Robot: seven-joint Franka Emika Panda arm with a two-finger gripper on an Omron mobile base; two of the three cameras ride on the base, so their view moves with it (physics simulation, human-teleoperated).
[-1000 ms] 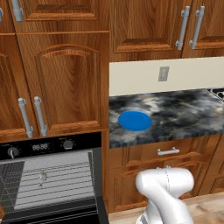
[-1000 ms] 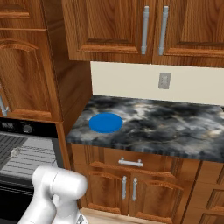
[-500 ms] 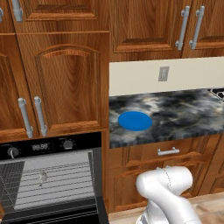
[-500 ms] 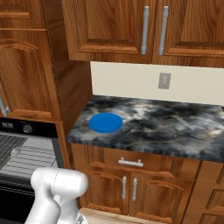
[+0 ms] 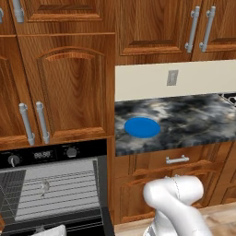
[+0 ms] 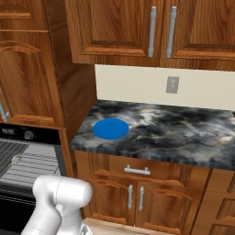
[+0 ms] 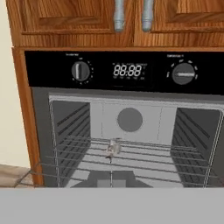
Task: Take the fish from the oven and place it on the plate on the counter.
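The fish (image 7: 113, 148) lies on the open oven (image 7: 131, 131) rack, straight ahead of the closed, empty gripper, long axis pointing toward it.

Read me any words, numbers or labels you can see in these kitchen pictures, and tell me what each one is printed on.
"88:88": lit digits on the digital display of the oven, between its two knobs.
Small print above the left knob: too small and blurred to read.
Small print above the right knob: too blurred to read.
The same display in the left base view: too blurred to read.
The plate, counter and wall outlet carry no text.
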